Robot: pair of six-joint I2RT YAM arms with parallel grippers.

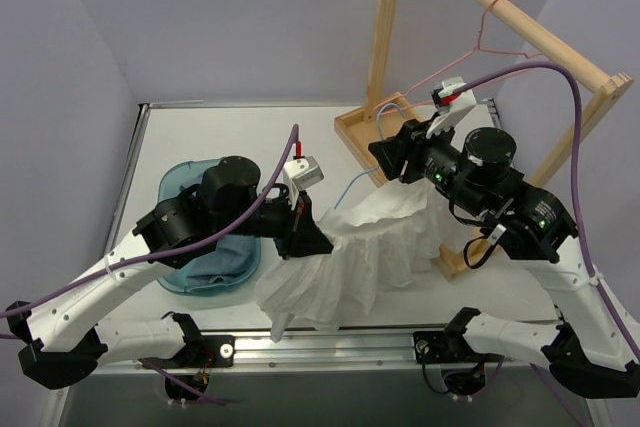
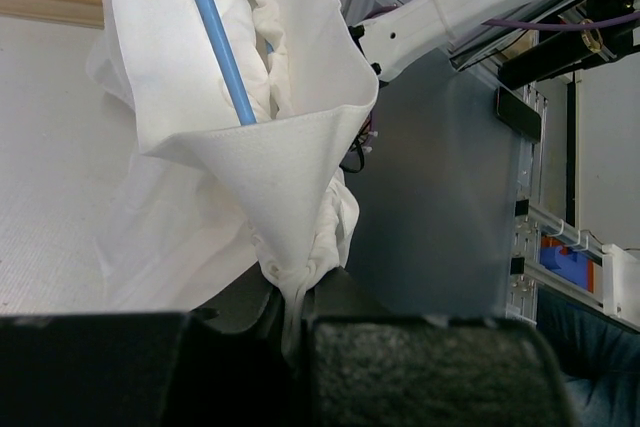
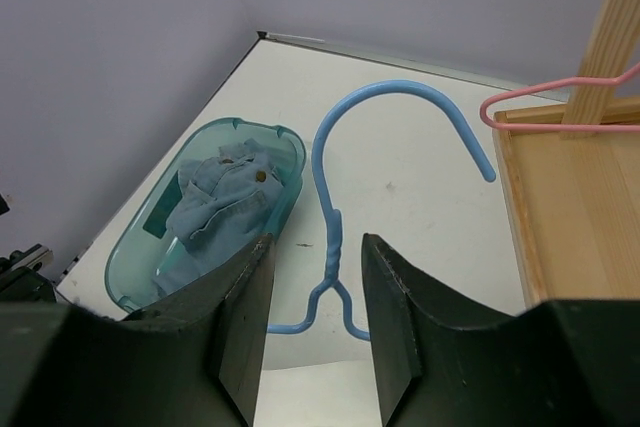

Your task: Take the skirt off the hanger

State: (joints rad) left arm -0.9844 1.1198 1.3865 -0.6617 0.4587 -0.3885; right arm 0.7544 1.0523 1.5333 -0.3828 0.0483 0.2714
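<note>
left tool (image 2: 300, 315) pinched tight on a fold of the skirt (image 1: 350, 247); skirt hangs between the two tools, hem down on the table (image 1: 200, 137) at its near edge; hanger (image 3: 331, 242) wire runs inside the waist; right tool (image 3: 317, 247) half closed, hanger's neck between its fingers, hook free above the table

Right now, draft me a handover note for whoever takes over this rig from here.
Left gripper: shut on the skirt, fabric pinched between the fingers.
Right gripper: jaws part open astride the hanger at its neck; firm grip unclear.
Done: the hanger is off the wooden rack.
Left: its wire runs inside the skirt's waist, so pull the skirt clear.
</note>
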